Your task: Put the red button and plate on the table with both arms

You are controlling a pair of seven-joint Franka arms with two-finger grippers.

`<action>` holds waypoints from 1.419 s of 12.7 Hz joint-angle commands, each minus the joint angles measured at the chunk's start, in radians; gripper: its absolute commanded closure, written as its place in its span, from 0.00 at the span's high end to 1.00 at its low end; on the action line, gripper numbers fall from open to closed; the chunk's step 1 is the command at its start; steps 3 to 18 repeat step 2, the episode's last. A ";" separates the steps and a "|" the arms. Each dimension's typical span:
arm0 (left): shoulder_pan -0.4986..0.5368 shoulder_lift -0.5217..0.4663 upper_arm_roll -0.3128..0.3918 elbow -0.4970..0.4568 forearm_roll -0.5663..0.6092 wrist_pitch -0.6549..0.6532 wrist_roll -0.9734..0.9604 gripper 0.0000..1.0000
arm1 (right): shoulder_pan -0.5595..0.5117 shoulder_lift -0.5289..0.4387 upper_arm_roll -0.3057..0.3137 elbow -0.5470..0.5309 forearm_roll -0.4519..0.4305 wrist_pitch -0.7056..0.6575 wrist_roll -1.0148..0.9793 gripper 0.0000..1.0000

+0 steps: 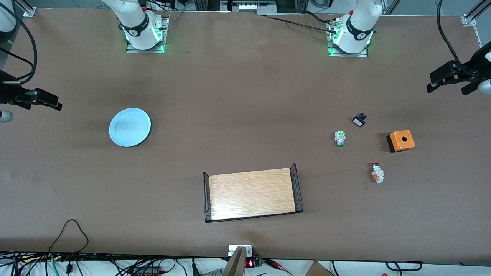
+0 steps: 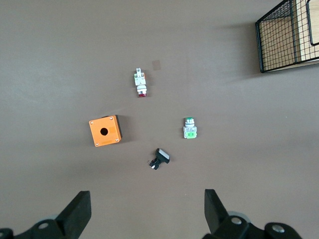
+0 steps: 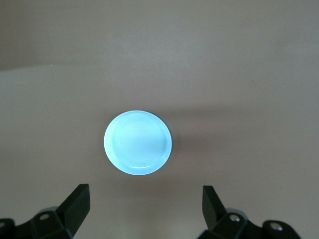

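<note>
The light-blue plate [image 1: 130, 127] lies flat on the brown table [image 1: 245, 96] toward the right arm's end; it also shows in the right wrist view [image 3: 138, 142]. The red button [image 1: 378, 172] lies on its side on the table toward the left arm's end, and shows in the left wrist view [image 2: 140, 82]. My right gripper [image 1: 42, 100] hangs open and empty in the air at the table's end beside the plate [image 3: 144, 206]. My left gripper [image 1: 447, 86] hangs open and empty over the other end of the table, apart from the switches [image 2: 147, 209].
A green-capped switch [image 1: 340, 138], a small black switch [image 1: 359, 120] and an orange box with a hole [image 1: 401, 140] lie near the red button. A light-wood tray with black mesh ends [image 1: 252, 194] sits mid-table, nearer the front camera.
</note>
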 commanded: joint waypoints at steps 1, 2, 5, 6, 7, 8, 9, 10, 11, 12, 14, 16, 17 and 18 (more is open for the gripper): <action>0.005 -0.018 -0.010 -0.019 0.027 0.009 0.008 1.00 | 0.000 -0.025 0.008 -0.020 -0.014 -0.003 0.019 1.00; 0.005 -0.018 -0.010 -0.019 0.027 0.009 0.008 1.00 | 0.000 -0.025 0.008 -0.020 -0.015 -0.003 0.019 1.00; 0.005 -0.018 -0.010 -0.019 0.027 0.009 0.008 1.00 | 0.000 -0.025 0.008 -0.020 -0.015 -0.003 0.019 1.00; 0.005 -0.018 -0.010 -0.019 0.027 0.009 0.008 1.00 | 0.000 -0.025 0.008 -0.020 -0.015 -0.003 0.019 1.00; 0.005 -0.018 -0.010 -0.019 0.027 0.009 0.008 1.00 | 0.000 -0.025 0.008 -0.020 -0.015 -0.003 0.019 1.00; 0.005 -0.018 -0.010 -0.019 0.027 0.009 0.008 1.00 | 0.000 -0.025 0.008 -0.020 -0.015 -0.003 0.019 1.00; 0.005 -0.018 -0.010 -0.019 0.027 0.009 0.008 1.00 | 0.000 -0.025 0.008 -0.020 -0.015 -0.003 0.019 1.00; 0.005 -0.018 -0.010 -0.019 0.027 0.009 0.008 1.00 | 0.000 -0.025 0.008 -0.020 -0.015 -0.003 0.019 1.00; 0.005 -0.018 -0.010 -0.019 0.027 0.009 0.008 1.00 | 0.000 -0.025 0.008 -0.020 -0.015 -0.003 0.019 1.00; 0.005 -0.018 -0.010 -0.019 0.027 0.009 0.008 1.00 | 0.000 -0.025 0.008 -0.020 -0.015 -0.003 0.019 1.00; 0.005 -0.018 -0.010 -0.019 0.027 0.009 0.008 1.00 | 0.000 -0.025 0.008 -0.020 -0.015 -0.003 0.019 1.00; 0.005 -0.018 -0.010 -0.019 0.027 0.009 0.008 1.00 | 0.000 -0.025 0.008 -0.020 -0.015 -0.003 0.019 1.00; 0.005 -0.018 -0.010 -0.019 0.027 0.009 0.008 1.00 | 0.000 -0.025 0.008 -0.020 -0.015 -0.003 0.019 1.00; 0.005 -0.018 -0.010 -0.019 0.027 0.009 0.008 1.00 | 0.000 -0.025 0.008 -0.020 -0.015 -0.003 0.019 1.00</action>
